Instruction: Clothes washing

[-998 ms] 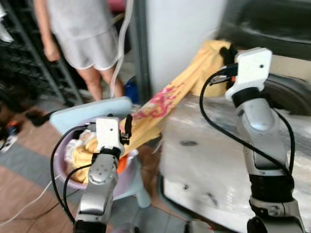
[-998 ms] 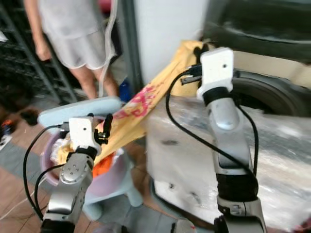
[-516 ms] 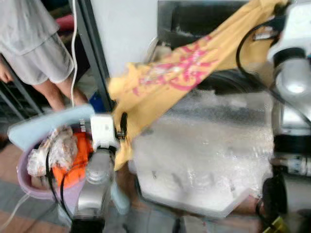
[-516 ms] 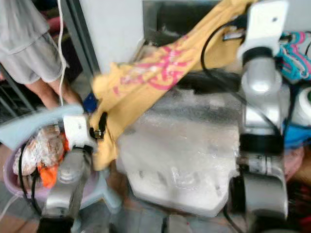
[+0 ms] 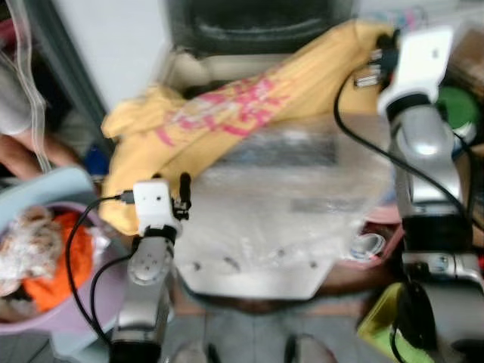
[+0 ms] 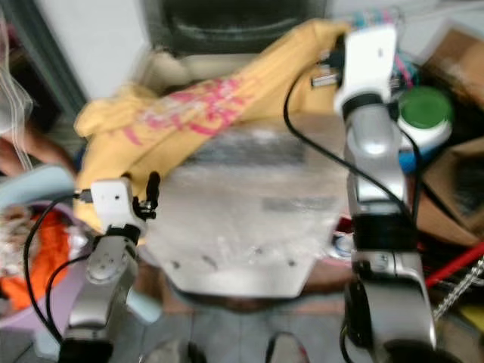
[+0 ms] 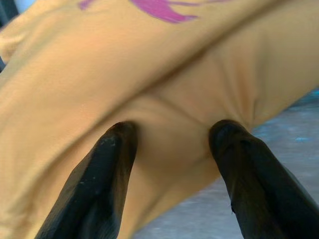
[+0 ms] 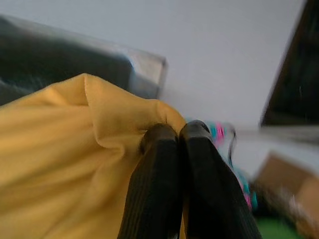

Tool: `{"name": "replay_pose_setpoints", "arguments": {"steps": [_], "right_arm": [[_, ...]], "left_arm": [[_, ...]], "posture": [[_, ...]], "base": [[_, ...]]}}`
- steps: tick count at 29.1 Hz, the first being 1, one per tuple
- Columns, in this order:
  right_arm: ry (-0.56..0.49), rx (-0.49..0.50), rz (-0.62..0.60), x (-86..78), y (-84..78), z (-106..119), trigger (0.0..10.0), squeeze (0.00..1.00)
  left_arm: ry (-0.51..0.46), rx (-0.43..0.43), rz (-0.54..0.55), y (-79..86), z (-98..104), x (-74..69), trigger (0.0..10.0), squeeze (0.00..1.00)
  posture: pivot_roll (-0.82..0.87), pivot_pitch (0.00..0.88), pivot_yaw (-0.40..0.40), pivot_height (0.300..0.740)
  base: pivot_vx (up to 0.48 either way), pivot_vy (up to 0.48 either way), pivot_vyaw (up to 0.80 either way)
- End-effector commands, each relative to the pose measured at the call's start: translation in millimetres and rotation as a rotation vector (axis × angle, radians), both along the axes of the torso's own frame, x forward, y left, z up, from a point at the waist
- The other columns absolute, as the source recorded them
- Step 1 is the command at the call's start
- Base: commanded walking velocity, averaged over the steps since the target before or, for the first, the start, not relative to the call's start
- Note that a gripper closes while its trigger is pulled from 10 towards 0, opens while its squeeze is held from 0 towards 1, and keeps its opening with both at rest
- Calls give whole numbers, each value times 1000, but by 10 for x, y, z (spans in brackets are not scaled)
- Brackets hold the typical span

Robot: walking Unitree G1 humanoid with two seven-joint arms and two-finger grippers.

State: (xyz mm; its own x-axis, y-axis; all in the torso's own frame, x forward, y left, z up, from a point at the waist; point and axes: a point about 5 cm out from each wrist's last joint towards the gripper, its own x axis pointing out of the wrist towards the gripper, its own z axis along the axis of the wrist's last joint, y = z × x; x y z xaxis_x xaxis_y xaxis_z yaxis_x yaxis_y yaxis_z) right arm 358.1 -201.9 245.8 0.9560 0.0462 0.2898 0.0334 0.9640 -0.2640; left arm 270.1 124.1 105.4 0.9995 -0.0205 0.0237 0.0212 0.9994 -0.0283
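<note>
Yellow garment (image 5: 249, 113) with a pink print hangs stretched across the plastic-wrapped washing machine (image 5: 265, 219), held by the right arm only. The right gripper (image 8: 174, 137) has its fingers pressed together on one pinched corner, raised near the machine's dark opening (image 5: 249, 26). The left gripper (image 7: 172, 134), fingers spread apart, presses into the cloth's lower fold beside a purple basin (image 5: 83, 306) of orange and white laundry (image 5: 41, 257)
</note>
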Motion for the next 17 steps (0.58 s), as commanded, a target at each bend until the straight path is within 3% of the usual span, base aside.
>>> {"name": "replay_pose_setpoints", "arguments": {"steps": [1,5,12,15,17], "right_arm": [[-15,-16,112,-26,215,44,10000,0],[2,-51,193,-47,328,2,10000,0],[47,-23,273,-28,404,-40,10000,0],[91,-60,387,92,561,10,10000,0],[113,-169,492,233,725,151,10000,0]], "left_arm": [[8,-8,13,8,4,10,10000,0],[15,-3,50,31,-6,-9,10000,0],[20,9,68,64,-17,-32,10000,0],[19,11,62,70,-7,-20,10000,0],[20,16,46,49,-6,-7,10000,0]], "posture": [[-79,0,45,740],[-75,0,45,740],[-57,0,43,740],[-63,0,50,740],[-65,0,49,740]], "base": [[0,0,0],[0,0,0],[0,0,0],[0,0,0],[0,0,0]]}}
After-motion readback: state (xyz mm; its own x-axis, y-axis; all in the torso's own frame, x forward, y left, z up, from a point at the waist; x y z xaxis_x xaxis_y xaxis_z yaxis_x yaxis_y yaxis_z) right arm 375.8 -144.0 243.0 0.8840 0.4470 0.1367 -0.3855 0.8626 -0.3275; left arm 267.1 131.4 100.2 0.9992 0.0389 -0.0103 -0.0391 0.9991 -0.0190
